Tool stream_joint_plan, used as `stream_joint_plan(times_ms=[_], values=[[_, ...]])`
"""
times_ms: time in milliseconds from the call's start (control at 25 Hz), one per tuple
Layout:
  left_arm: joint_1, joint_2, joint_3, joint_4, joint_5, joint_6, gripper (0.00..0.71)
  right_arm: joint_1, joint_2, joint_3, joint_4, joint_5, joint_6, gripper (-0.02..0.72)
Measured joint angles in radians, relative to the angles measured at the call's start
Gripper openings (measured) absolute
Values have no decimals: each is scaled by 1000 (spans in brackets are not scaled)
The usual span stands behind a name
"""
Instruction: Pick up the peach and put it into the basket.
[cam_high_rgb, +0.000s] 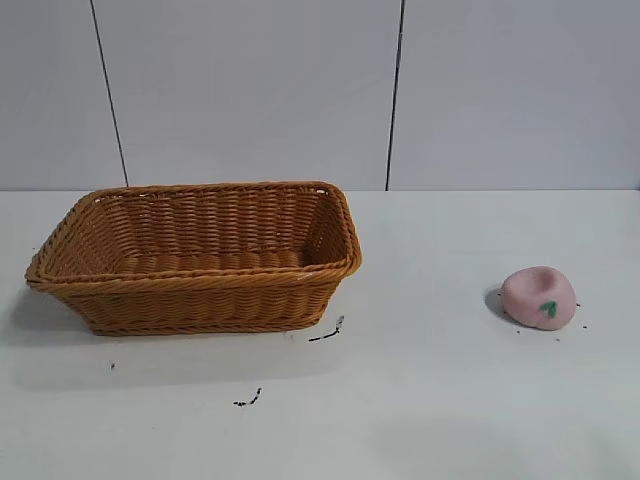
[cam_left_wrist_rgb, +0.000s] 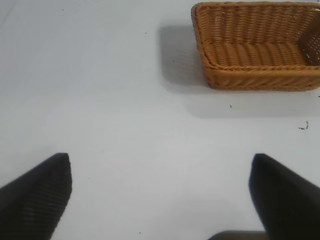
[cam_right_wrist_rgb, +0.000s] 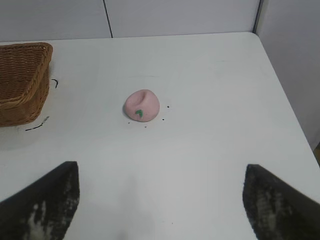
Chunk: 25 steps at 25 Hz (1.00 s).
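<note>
Resting on the white tabletop (cam_high_rgb: 430, 400), the peach (cam_right_wrist_rgb: 142, 105) lies ahead of the right claw (cam_right_wrist_rgb: 160, 210), well apart from it, between its wide-spread fingers (cam_right_wrist_rgb: 45, 200). Off to that claw's side stands the basket (cam_high_rgb: 200, 255). Nothing is held. The left claw (cam_left_wrist_rgb: 160, 200) also gapes wide, basket (cam_left_wrist_rgb: 257, 45) ahead and aside.

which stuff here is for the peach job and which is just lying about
For the job:
- small pink toy peach with a green leaf mark
- large orange-brown woven wicker basket
- right gripper, open, facing the peach

Just there:
- black scuff marks on the white table
</note>
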Motion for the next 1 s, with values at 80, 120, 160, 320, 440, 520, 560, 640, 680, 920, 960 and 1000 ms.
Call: stream_joint_plan(times_ms=[80,120,160,320,440,520,560,640,680,920,960,1000], values=[[0,0,0,0,0,0,693,0,0,0,0,0,0,613],[0,0,0,0,0,0,693,0,0,0,0,0,0,613],[0,0,0,0,0,0,693,0,0,0,0,0,0,613],[0,0,0,0,0,0,693,0,0,0,0,0,0,613],[0,0,0,0,0,0,693,0,0,0,0,-1,0,613],[0,0,0,0,0,0,693,0,18,-2,7,-1,0,613],[0,0,0,0,0,0,693,0,48,-8,12,-1,0,613],[0,0,0,0,0,0,693,0,137,-31,17,-4,0,613],[0,0,0,0,0,0,693,0,201,-49,13,-12,0,613],[0,0,0,0,0,0,693,0,653,-220,-20,-103,-3,613],[0,0,0,0,0,0,693,0,736,-262,-20,-107,-3,613],[0,0,0,0,0,0,693,0,815,-306,-20,-108,-3,613]])
